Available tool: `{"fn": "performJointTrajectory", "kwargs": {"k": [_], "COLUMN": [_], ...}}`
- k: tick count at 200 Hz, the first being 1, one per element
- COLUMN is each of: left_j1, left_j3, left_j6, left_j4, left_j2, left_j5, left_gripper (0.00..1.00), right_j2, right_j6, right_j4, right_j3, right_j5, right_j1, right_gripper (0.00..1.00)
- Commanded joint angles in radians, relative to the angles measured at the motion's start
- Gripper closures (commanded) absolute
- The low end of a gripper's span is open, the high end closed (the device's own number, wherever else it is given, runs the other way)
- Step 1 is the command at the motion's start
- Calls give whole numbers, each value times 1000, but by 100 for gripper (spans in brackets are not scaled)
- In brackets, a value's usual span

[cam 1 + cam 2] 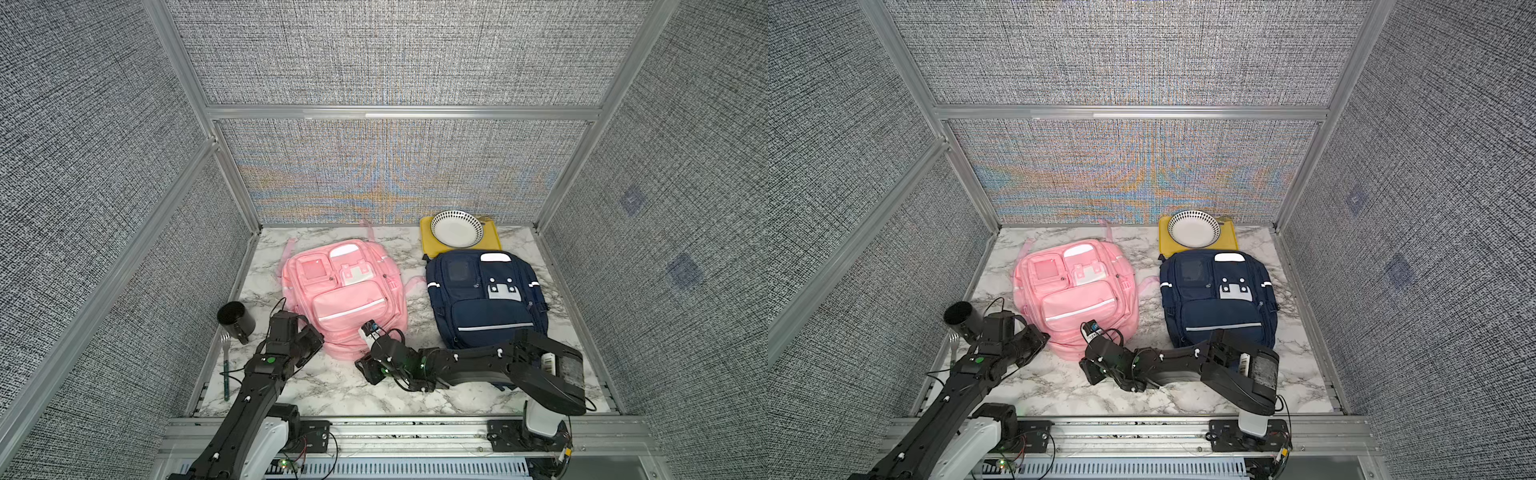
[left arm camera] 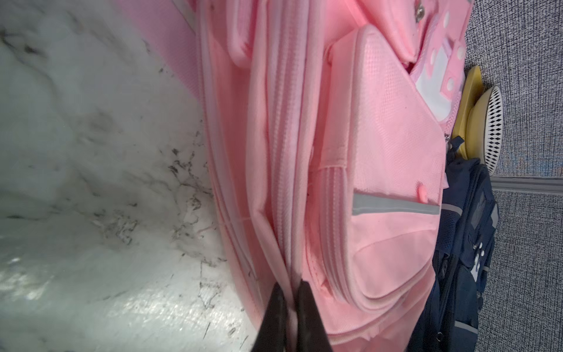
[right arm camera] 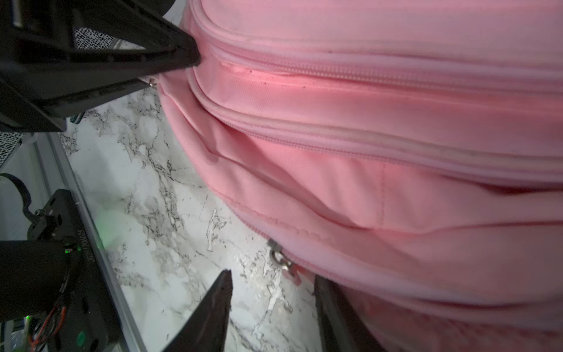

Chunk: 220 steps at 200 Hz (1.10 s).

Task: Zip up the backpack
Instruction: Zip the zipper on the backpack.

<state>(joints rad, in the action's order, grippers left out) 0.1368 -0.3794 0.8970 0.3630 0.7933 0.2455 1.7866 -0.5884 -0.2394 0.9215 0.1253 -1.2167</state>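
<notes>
2 overhead views; wrist views near pink backpack (image 2: pixel 396 152).

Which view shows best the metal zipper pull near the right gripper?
The right wrist view: the zipper pull hangs close and sharp on the pink backpack, just ahead of the open right gripper. In both top views it cannot be made out. The left wrist view does not show it.
</notes>
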Motion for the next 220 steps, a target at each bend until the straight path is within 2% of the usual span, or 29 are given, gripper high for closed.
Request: {"fn": "performJointTrajectory", "kwargs": {"k": [1,32,57,111,162,220], "left_j1": [0,0,1,0,0,0], "left_j3": [0,0,2,3,12,20], "left_j6": [-6,-6,0,5,8,8], "left_j4": [-25,-17,-14,-12,-11,-27], "left_j2": [-11,-18,-27,-34,-34,-7], "left_j5": [12,11,6,2,-21,-54], "left_gripper": [100,100,100,100,100,100], "right_j2": [15,37,45,71,65,55], "right_j6": [16,32,38,39,45,46], "right_j4": [25,43,48,49,17,18], "right_j3": [13,29,39,47,45,19], "right_j5": [51,51,45,34,-31,-51], "right_j1": [12,26,30,33,29,15], "right_gripper": [52,53,64,74,100,100]}}
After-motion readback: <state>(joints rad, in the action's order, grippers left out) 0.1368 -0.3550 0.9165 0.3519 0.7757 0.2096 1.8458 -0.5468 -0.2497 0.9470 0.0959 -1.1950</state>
